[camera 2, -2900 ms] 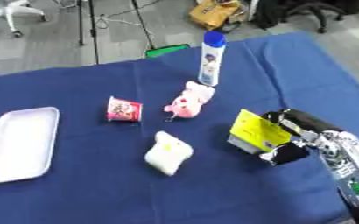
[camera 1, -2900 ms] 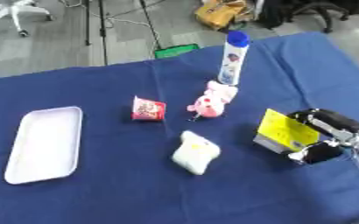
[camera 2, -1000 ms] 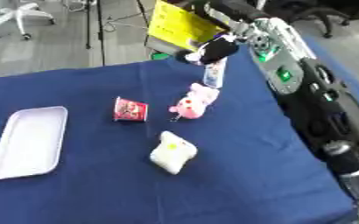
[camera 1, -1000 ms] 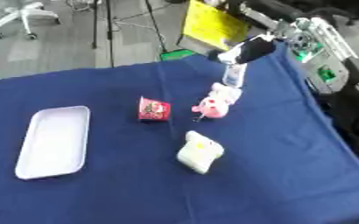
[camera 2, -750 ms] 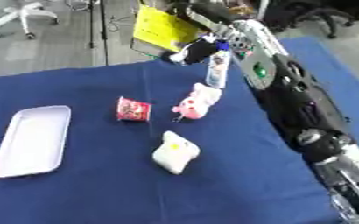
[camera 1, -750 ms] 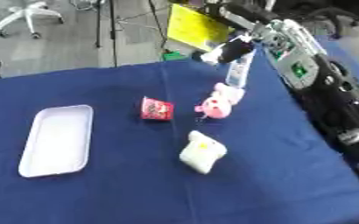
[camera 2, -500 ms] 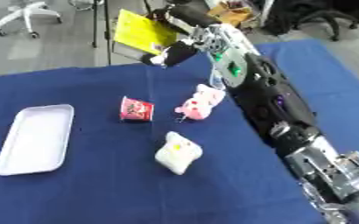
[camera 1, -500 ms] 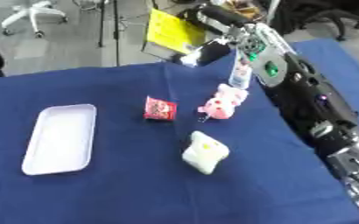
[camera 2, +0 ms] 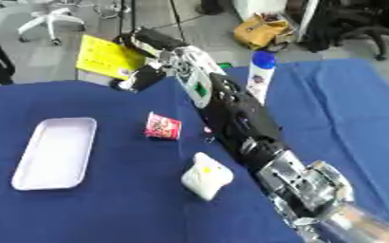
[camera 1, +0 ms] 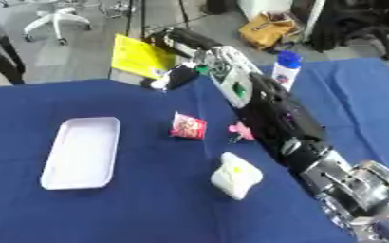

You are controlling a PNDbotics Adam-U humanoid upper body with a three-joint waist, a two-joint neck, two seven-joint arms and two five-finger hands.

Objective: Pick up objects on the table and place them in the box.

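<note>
The white tray point(camera 1: 81, 152) lies flat at nine o'clock on the blue table point(camera 1: 148, 213), and it looks like the box the task means. A yellow carton point(camera 1: 144, 58) is held high over the table's far edge at about eleven o'clock, well apart from the tray and beyond it. The step in hand appears to be carrying this carton to the tray. To do it well, the arm should bring the carton toward nine o'clock and down until it hangs over the tray's middle, then lower it close to the tray floor before letting go, since a carton released from height could slide or tip over the low rim. It should also stay clear of the small red cup point(camera 1: 188, 126) lying near the table's centre.

The right hand point(camera 1: 174, 76) is curled on the carton's lower right edge, pinching it so that the carton stands out to the left of the fingers. The right arm point(camera 1: 273, 118) stretches from the five o'clock corner diagonally up across the table to that hand, nearly fully extended, and it hides most of a pink toy point(camera 1: 241, 131) just right of the cup. A pale pouch point(camera 1: 235, 174) lies at six o'clock, and a white bottle with a blue cap point(camera 1: 285, 70) stands at one o'clock. The left hand is not visible.
</note>
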